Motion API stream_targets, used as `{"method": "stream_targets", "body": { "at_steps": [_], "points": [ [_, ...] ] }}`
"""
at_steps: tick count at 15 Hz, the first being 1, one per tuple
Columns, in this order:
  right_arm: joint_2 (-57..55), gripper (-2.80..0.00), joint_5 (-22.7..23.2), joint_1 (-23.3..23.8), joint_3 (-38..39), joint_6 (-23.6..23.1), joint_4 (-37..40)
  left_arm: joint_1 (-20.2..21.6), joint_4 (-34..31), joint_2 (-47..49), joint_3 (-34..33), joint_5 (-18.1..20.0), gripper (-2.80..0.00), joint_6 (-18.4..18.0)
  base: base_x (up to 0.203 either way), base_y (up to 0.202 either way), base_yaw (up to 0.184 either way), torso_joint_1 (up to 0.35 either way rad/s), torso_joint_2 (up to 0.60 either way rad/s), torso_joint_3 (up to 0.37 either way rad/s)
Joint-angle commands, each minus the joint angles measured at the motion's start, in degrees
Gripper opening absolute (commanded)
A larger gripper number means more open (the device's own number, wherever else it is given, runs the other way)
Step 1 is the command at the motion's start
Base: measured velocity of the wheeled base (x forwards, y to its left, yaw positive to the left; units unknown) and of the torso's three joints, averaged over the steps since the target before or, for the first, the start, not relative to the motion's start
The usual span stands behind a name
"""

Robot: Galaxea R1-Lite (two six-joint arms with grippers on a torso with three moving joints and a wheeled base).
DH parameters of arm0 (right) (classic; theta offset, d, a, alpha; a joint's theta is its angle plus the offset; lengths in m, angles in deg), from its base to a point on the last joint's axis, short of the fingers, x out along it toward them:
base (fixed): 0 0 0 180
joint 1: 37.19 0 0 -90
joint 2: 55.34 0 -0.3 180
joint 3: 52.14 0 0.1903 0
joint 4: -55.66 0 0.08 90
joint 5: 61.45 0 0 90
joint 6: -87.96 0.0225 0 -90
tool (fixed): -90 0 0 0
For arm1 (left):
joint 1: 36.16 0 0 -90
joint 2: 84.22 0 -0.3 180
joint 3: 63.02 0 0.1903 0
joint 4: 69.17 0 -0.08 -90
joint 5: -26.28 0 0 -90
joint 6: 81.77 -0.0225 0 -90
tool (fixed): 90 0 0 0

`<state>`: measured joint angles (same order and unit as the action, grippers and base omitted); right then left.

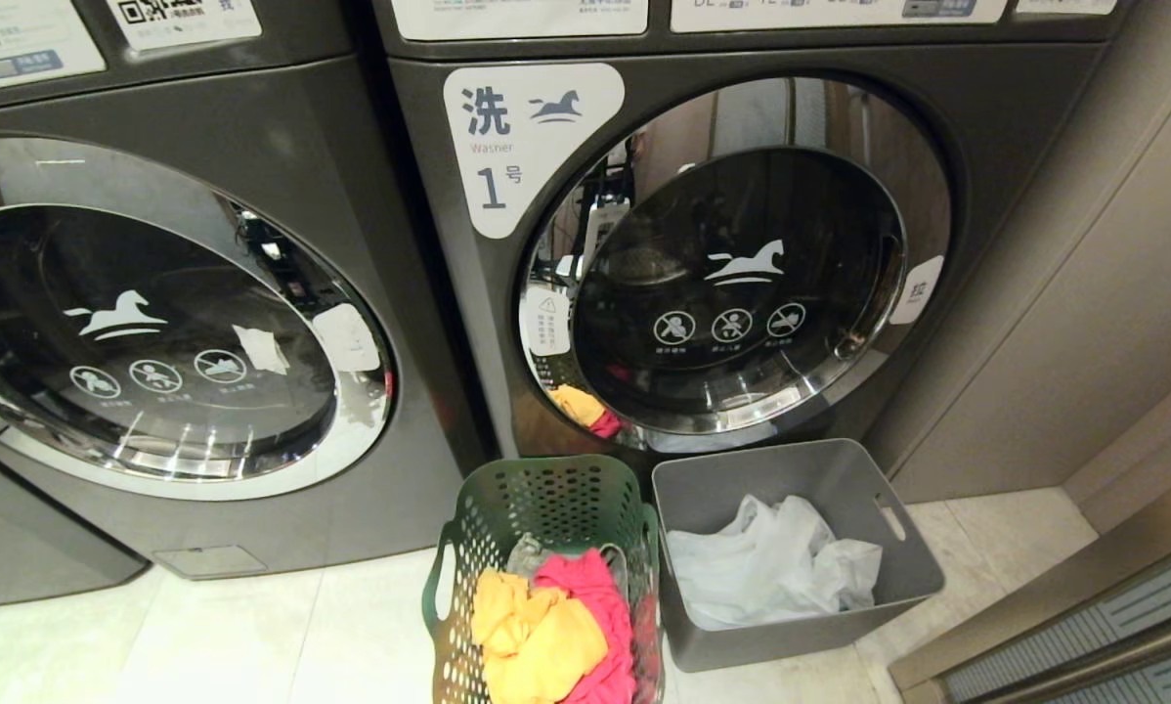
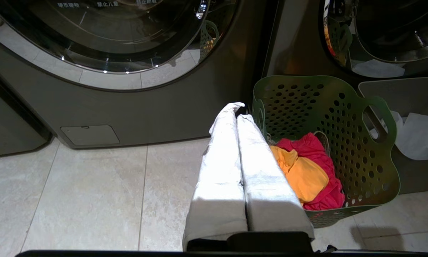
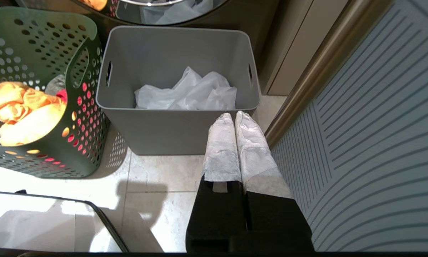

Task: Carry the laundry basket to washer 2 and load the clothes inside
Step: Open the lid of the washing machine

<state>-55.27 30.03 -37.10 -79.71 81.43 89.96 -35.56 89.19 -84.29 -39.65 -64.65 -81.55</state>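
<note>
The green perforated laundry basket (image 1: 546,479) stands on the floor before the gap between two washers, with yellow and pink clothes (image 1: 546,636) in it. The right washer (image 1: 742,284) is labelled 1. The left washer (image 1: 155,323) has its number out of view. Both round doors are closed. My left gripper (image 2: 237,112) hangs shut and empty just beside the basket (image 2: 342,117), near its handle on the left washer's side. My right gripper (image 3: 234,116) is shut and empty in front of the grey bin (image 3: 171,132). Neither gripper shows in the head view.
A grey bin (image 1: 898,548) holding white plastic (image 1: 771,567) sits against the green basket's right side. A beige wall panel (image 1: 1084,293) and a ribbed grey panel (image 3: 360,142) close off the right. Pale floor tiles (image 2: 92,192) lie in front of the left washer.
</note>
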Motion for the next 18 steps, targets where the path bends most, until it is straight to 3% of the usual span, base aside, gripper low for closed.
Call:
{"method": "stream_targets", "body": {
  "at_steps": [1,9,18],
  "points": [
    [0.0,-2.80,0.0,0.0,0.1,0.0,0.1,0.0,0.0,0.1,-0.7,0.0,-2.80,0.0,0.000,0.000,0.000,0.003,0.00,0.208],
    [-0.1,-2.80,-0.1,0.0,0.1,0.0,0.1,0.0,0.1,0.1,-0.7,0.0,-2.80,0.2,0.000,0.000,0.000,0.002,0.00,0.188],
    [0.0,-2.80,0.2,0.0,0.0,-0.5,0.1,0.0,-0.2,0.1,-0.5,0.1,-2.80,-0.5,0.000,0.000,0.000,0.002,0.00,0.012]
  ]
}}
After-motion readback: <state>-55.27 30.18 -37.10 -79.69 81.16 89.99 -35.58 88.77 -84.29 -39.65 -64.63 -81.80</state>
